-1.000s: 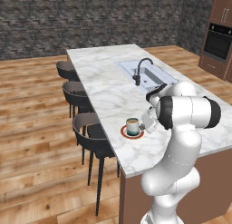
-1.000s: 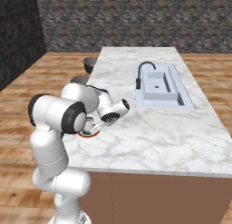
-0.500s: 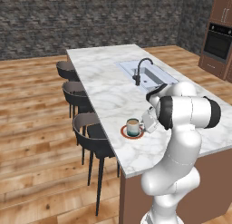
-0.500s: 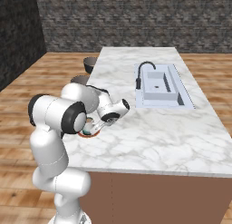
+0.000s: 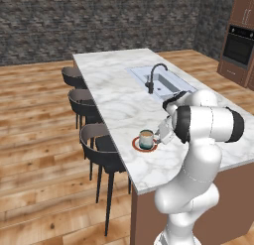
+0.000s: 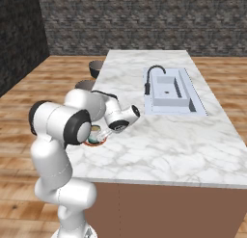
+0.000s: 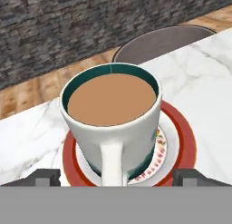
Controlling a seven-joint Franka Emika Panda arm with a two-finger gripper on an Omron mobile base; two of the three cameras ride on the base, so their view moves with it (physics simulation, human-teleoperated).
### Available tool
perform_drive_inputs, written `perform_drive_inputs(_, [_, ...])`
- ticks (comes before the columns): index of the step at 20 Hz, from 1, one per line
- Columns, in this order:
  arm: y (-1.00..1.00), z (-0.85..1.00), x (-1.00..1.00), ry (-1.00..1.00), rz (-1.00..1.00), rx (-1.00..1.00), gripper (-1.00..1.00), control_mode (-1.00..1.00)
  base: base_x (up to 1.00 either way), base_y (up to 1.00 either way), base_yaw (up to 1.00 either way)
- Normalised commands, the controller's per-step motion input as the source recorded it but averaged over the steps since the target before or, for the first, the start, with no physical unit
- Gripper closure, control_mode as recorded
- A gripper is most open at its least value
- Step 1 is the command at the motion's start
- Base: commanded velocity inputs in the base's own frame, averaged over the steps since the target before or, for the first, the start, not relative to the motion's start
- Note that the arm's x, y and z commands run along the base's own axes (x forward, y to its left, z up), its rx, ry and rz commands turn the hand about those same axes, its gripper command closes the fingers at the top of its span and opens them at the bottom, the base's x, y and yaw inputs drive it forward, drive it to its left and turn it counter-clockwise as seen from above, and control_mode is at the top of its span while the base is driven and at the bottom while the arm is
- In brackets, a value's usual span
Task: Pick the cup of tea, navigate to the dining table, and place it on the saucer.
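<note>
The cup of tea (image 7: 111, 114), pale with a teal rim and full of light brown liquid, stands upright on the red-rimmed saucer (image 7: 181, 137). Its handle faces the hand camera. My gripper (image 7: 118, 177) is open, a dark fingertip (image 7: 47, 175) on each side of the cup and clear of its wall. From the base, cup (image 5: 146, 138) and saucer (image 5: 135, 145) sit near the stool-side edge of the marble dining table (image 5: 114, 90), with the gripper (image 5: 160, 135) just right of them. In the right base view the arm partly covers the cup (image 6: 95, 132) beside the gripper (image 6: 103, 135).
Three dark stools (image 5: 96, 140) line the table's left side, the nearest one left of the saucer. An inset sink (image 5: 166, 83) with a black faucet (image 5: 151, 80) lies farther along the top. An oven (image 5: 238, 48) stands at the far right.
The jaws have spread apart and let go of the cup, which stays upright on the saucer. Arm and base have barely moved.
</note>
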Motion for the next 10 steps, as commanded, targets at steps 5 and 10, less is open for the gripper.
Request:
perform_drive_inputs(5, [-0.02, 0.44, 0.00, -0.01, -0.11, 0.03, -1.00, -1.00, 0.00, 0.00, 0.00])
perform_drive_inputs(10, [-0.02, 0.51, -0.33, 0.00, -0.08, 0.04, -1.00, -1.00, 0.00, 0.00, 0.00])
